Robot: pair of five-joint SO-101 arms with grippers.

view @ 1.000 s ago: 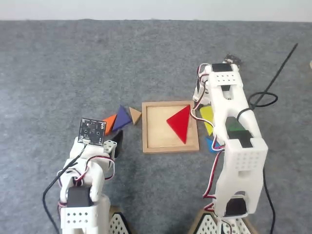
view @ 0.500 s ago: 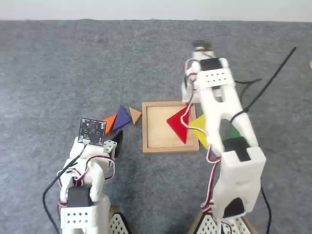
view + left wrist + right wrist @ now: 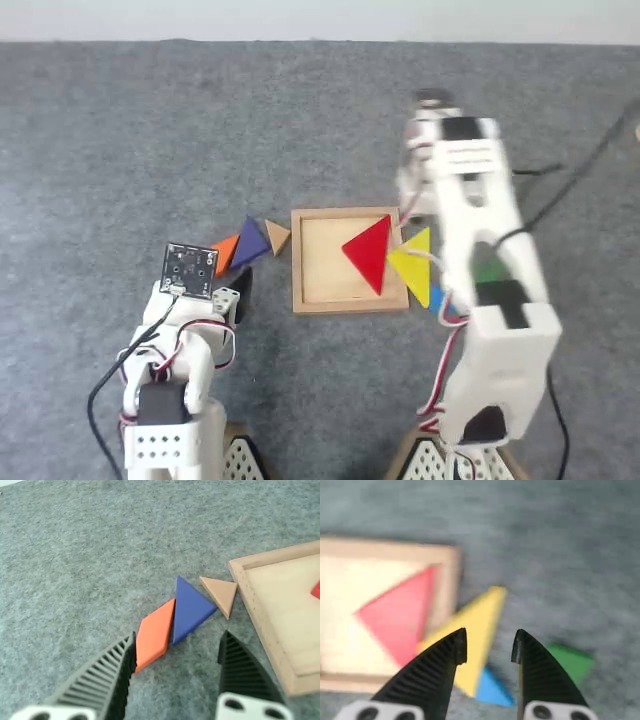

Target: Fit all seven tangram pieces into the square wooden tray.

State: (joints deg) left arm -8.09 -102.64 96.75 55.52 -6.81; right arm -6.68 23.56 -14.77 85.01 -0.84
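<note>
Right arm point(image 3: 482, 240) hangs beside the square wooden tray point(image 3: 298, 262) in the high view, partly covering a blue piece point(image 3: 437, 298) and a green piece point(image 3: 487, 270); a red triangle point(image 3: 368, 252) lies in the tray, a yellow triangle point(image 3: 414, 265) lies against its right rim, and an orange parallelogram point(image 3: 224, 252), dark blue triangle point(image 3: 249, 243) and tan triangle point(image 3: 277, 235) line up to its left. Closer in, the left wrist view shows the left gripper point(image 3: 177, 647) gaping and empty over grey carpet point(image 3: 75, 555), just short of the orange and dark blue pieces. What the arm hides from above appears in the right wrist view: the right gripper point(image 3: 489, 647), jaws apart and holding nothing, poised over the yellow triangle.
</note>
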